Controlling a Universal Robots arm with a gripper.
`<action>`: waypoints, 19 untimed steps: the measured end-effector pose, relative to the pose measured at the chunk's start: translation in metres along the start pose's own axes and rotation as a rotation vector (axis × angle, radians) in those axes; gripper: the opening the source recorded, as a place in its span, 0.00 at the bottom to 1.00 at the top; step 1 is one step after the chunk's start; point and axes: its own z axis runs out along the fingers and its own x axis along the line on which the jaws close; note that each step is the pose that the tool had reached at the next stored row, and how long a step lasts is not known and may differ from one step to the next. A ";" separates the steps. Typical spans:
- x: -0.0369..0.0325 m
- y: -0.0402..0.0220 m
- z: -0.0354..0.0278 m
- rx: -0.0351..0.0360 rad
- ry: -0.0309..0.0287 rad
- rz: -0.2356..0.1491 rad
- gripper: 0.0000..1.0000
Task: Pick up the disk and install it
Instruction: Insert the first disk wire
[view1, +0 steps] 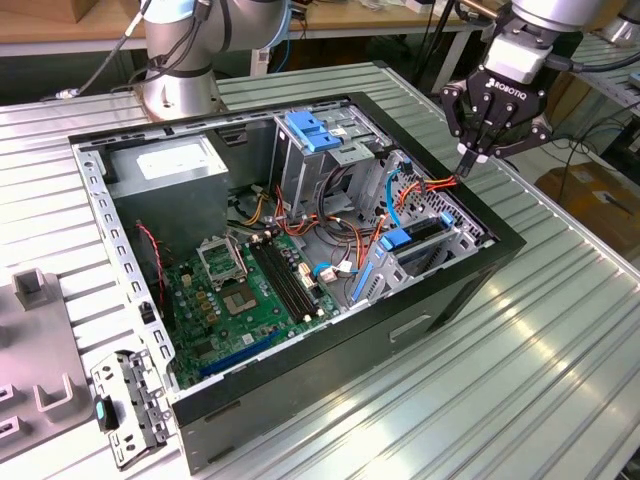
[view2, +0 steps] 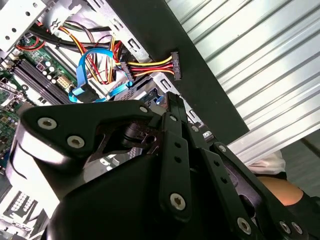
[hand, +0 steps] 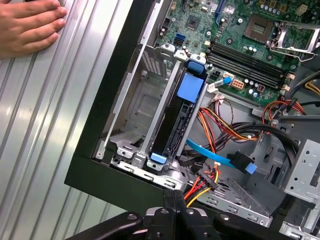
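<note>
The disk (hand: 176, 117) is a dark flat drive with blue side rails. It stands on edge in a slot of the metal drive cage (hand: 137, 107), at the corner of the open computer case (view1: 480, 265). The exterior view has the disk (view1: 418, 240) low in that corner. My gripper (view1: 468, 158) hangs above the case's rim near the cage, fingers shut together with nothing between them. In both wrist views the shut fingertips (hand: 172, 196) (view2: 172, 100) point toward the case edge, apart from the disk.
A loose power plug on orange and yellow wires (view2: 174, 65) and a blue data cable (hand: 240, 162) lie beside the cage. A person's hand (hand: 30, 25) rests on the ribbed table. Grey power supply (view1: 175, 165), blue latch (view1: 315, 130) and grey fixtures (view1: 30, 330) also show.
</note>
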 end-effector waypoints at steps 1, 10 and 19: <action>0.0000 0.0000 0.0000 0.0000 0.0000 0.000 0.11; 0.0003 -0.0009 0.0001 0.0020 -0.0008 -0.039 0.11; 0.0011 -0.0223 0.0024 0.0070 -0.0030 -0.130 0.11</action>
